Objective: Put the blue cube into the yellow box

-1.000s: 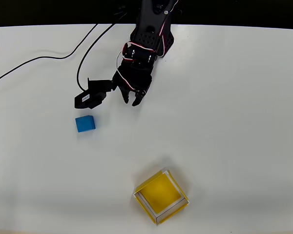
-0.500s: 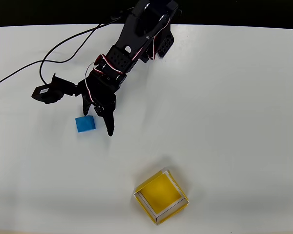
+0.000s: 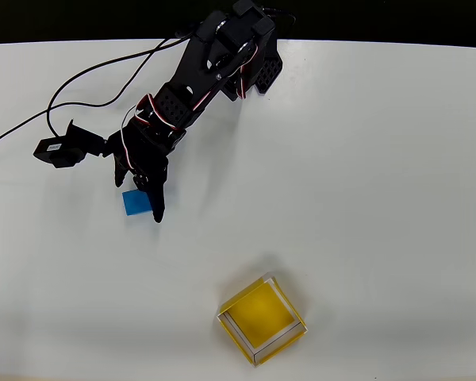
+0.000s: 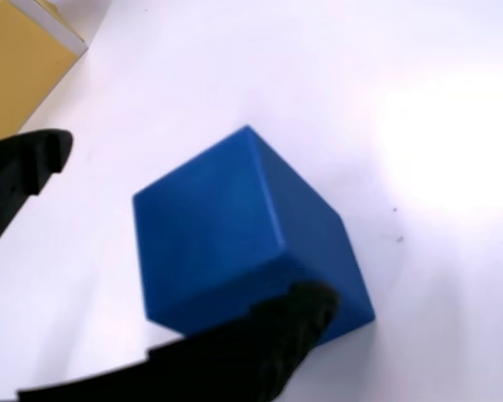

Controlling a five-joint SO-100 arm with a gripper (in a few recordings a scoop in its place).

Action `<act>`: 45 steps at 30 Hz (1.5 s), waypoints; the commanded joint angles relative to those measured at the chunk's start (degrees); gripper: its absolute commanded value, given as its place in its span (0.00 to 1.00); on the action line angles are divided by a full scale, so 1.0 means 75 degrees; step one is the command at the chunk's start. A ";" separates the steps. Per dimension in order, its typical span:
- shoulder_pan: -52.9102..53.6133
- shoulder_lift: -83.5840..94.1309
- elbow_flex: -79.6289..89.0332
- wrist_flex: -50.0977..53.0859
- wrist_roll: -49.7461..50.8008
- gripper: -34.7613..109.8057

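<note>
In the wrist view the blue cube [image 4: 243, 234] lies between the two black fingers: one fingertip [image 4: 298, 314] crosses the lower edge of the cube and appears to be at or against its near face, while the other fingertip [image 4: 33, 163] stands clear of the cube at the left, with bare table showing between it and the cube. The gripper [image 3: 140, 193] is therefore spread wide around the cube and is not clamped on it. In the overhead view the cube [image 3: 134, 203] rests flat on the white table [image 3: 365, 159], with the gripper directly over it and one finger running down along its right side. Whether that finger actually touches the cube cannot be confirmed from above. Farther along the table, well apart from the cube and toward the lower right of the overhead view, the yellow box [image 3: 289, 337] stands open and empty; a corner of it [image 4: 17, 67] also appears at the top left of the wrist view. Judged status: the approach is still finishing and the grasp is about to be made. Remaining steps: finishing the approach, closing on the cube, lifting, carrying across to the box, and releasing inside it.
</note>
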 commanded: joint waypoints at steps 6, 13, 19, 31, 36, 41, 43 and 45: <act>0.0141 -0.0305 -0.0703 -0.0738 -0.0141 0.61; 0.0094 -0.0797 -0.0691 -0.1090 -0.0176 0.60; 0.0070 -0.1078 -0.0691 -0.1383 -0.0211 0.58; -0.0059 -0.1582 -0.0715 -0.1980 -0.0316 0.54; -0.0094 -0.1605 -0.0703 -0.1945 -0.0305 0.51; -0.0117 -0.1594 -0.0680 -0.1887 -0.0469 0.48; -0.0129 -0.1582 -0.0691 -0.1910 -0.0480 0.46; -0.0129 -0.1570 -0.0691 -0.1922 -0.0574 0.45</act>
